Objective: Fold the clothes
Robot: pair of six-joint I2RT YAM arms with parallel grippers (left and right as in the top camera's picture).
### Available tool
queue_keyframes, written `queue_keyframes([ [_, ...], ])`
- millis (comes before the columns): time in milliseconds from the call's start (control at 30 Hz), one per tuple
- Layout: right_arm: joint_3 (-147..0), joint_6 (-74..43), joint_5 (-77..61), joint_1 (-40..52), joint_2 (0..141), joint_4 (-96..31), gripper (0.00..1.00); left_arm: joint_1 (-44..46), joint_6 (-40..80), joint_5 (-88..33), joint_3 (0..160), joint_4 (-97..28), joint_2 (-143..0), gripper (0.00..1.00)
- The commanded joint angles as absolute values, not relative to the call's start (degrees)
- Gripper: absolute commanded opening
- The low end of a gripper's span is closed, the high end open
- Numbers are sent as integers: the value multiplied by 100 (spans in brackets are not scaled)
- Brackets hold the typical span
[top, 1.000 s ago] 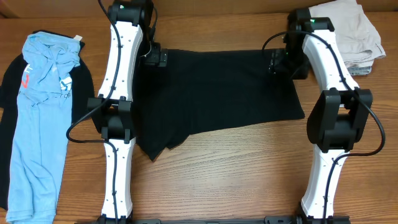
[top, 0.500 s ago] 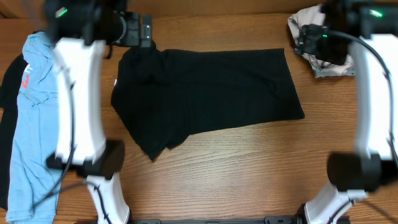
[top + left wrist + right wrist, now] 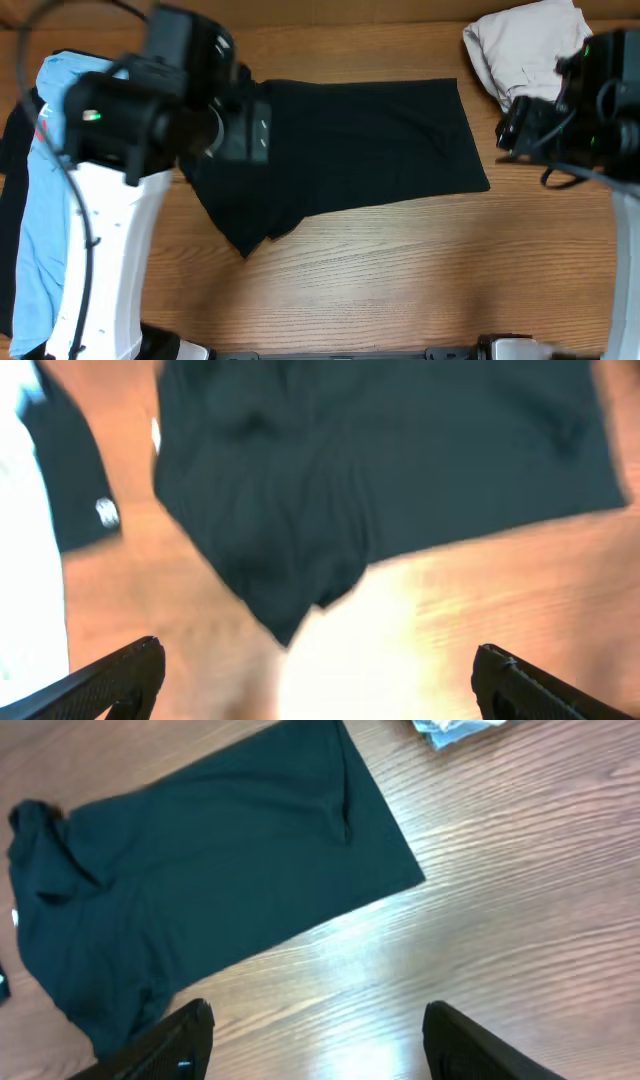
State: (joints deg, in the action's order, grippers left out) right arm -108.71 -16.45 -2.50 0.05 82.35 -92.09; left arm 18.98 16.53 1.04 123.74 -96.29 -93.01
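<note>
A plain black T-shirt (image 3: pixel 360 140) lies folded across the middle of the wooden table, with a point of fabric hanging toward the front left. It also shows in the left wrist view (image 3: pixel 380 460) and in the right wrist view (image 3: pixel 200 870). My left gripper (image 3: pixel 315 675) is open and empty, raised high over the shirt's left part. My right gripper (image 3: pixel 315 1040) is open and empty, raised high over bare wood right of the shirt. A light blue printed tee (image 3: pixel 40 230) lies at the far left on a black tee (image 3: pixel 12 150). Beige garments (image 3: pixel 520 45) sit at the back right.
The left arm (image 3: pixel 140 120) rises close to the camera and hides the shirt's left edge. The right arm (image 3: pixel 590 100) is raised at the right edge. A white logo on the black tee (image 3: pixel 105 512) shows in the left wrist view.
Both arms have let go of the shirt's far edge and lifted up and back toward the camera. The black shirt stays where it was laid.
</note>
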Motion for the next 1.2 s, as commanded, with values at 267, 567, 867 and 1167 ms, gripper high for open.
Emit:
queue_keyframes([
  [267,-7804,-2021,-709,32,7395,-7411,72,2971,2679,-307,8034,-7599,-8997,88],
  [567,-7216,-2018,-825,32,7472,-6866,72,3079,2779,-287,5651,-5435,-9067,68],
  [867,-7216,-2018,-825,32,7472,-6751,72,3079,1756,-152,4560,-3516,-9067,73],
  [1167,-7216,-2014,-823,32,7472,-6740,72,3076,1415,567,4628,-3568,-9063,75],
])
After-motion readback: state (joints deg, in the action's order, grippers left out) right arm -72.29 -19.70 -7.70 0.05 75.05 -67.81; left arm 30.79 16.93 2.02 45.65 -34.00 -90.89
